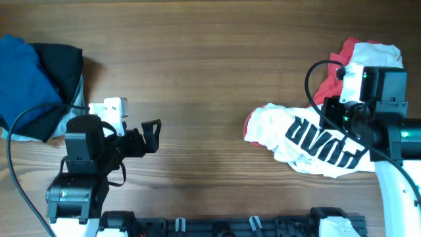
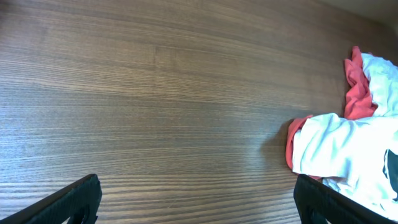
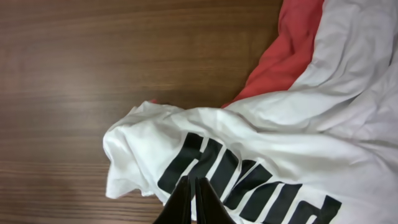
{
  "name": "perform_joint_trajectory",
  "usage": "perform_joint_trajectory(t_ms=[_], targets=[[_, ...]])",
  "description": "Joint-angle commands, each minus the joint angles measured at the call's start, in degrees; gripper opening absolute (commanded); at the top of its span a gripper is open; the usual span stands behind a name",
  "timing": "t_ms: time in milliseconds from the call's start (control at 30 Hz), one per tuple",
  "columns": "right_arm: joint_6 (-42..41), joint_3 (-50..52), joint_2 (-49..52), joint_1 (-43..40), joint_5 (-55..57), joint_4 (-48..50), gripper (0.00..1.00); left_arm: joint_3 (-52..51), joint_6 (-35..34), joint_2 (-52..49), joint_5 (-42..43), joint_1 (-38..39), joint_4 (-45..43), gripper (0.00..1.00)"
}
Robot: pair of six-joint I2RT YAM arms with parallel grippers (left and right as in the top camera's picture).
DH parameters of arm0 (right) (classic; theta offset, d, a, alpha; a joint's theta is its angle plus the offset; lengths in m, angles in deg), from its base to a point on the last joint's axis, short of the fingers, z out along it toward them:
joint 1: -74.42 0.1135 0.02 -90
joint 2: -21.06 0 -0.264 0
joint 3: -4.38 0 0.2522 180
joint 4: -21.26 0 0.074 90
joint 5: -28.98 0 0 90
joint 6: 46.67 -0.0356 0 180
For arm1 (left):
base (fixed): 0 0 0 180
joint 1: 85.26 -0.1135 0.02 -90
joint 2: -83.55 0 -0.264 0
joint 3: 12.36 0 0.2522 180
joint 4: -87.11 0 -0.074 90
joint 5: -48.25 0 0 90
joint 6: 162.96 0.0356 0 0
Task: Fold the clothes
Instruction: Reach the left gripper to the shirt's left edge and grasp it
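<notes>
My table (image 1: pixel 210 79) is dark brown wood with fine straight grain, and its face is smooth and matt. The white shirt (image 1: pixel 309 141) is soft, creased cloth with flat, matt black lettering printed on it. The red garment (image 1: pixel 345 49) beneath it, the blue garment (image 1: pixel 20 72) and the black garment (image 1: pixel 62 62) are dull, rumpled cloth. My left gripper (image 1: pixel 155 136) and right gripper (image 3: pixel 194 199) look like matt black plastic, though shadow makes this uncertain.

blue garment (image 1: pixel 20 72) cut off at the overhead view's left edge.
</notes>
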Motion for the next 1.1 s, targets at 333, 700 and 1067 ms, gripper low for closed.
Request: perform_joint_trajectory(t_ms=[333,700,1067], targets=[[-16.94,-0.48,0.35,-0.79,15.02,-0.70,0.79,1.92,-5.77,-17.81,12.22,16.04,-18.27,0.99],[-22.51,-0.48,0.48,-9.99,21.20,-8.61,0.82,12.24,-2.49,-50.75,6.21,35.82,-39.63,1.00],[-21.57,-0.48,0.48,-10.71,20.98,-9.09,0.80,12.24,-2.49,-57.66,2.75,42.42,-46.23,0.70]])
